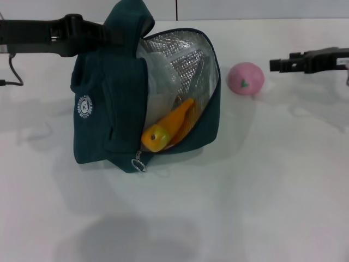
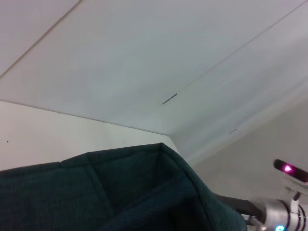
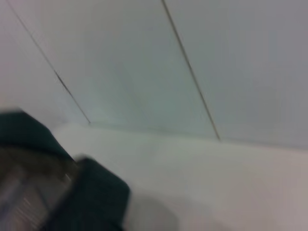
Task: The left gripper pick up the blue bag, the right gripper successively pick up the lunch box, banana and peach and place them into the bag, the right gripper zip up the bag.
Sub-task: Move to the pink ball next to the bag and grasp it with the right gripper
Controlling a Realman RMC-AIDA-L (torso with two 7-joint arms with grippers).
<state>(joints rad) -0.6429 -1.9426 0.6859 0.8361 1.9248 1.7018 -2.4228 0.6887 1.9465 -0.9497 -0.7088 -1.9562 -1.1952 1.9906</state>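
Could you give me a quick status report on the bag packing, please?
Left gripper holds blue bag up by its top. Banana inside; peach on table. Right gripper beside peach, nothing between.

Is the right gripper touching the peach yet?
Apart. In the head view, the right gripper sits beside the peach, with a clear strip of white table between its tip and the fruit.
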